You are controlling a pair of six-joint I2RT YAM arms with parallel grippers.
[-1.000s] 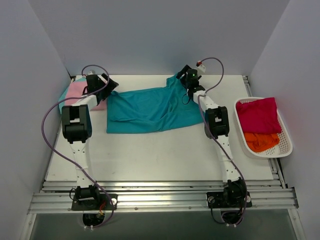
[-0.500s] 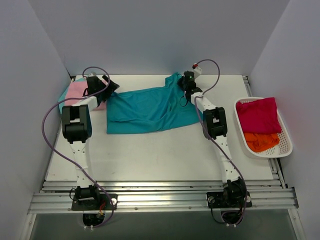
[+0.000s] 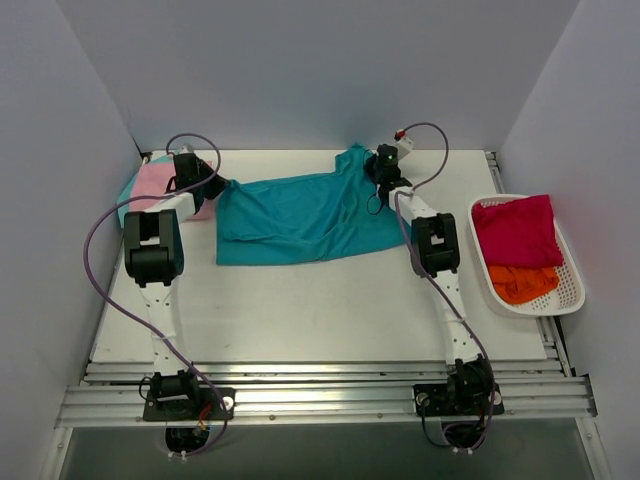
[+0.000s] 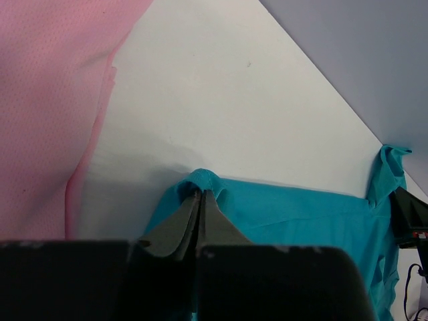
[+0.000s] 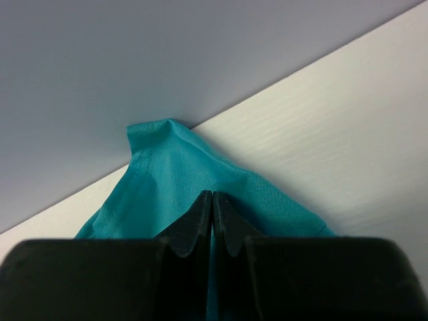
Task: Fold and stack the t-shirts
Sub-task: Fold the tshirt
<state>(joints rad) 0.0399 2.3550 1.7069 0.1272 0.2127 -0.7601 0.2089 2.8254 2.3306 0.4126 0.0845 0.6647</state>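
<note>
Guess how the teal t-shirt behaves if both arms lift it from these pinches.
Probably floppy: the teal t-shirt lies wrinkled and bunches into a small peak at the left fingers. Its middle would likely sag between the two pinches. Thin cloth in the shut right fingers might slip if tugged hard.

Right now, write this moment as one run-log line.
left gripper: shut on teal shirt | right gripper: shut on teal shirt | pink shirt: far left | basket: two shirts

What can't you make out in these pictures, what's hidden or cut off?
- Top view: orange t-shirt mostly buried under the crimson t-shirt in the basket.
- Top view: pink t-shirt partly behind the left arm.
- Right wrist view: teal t-shirt cut off below by the right pincer.
</note>
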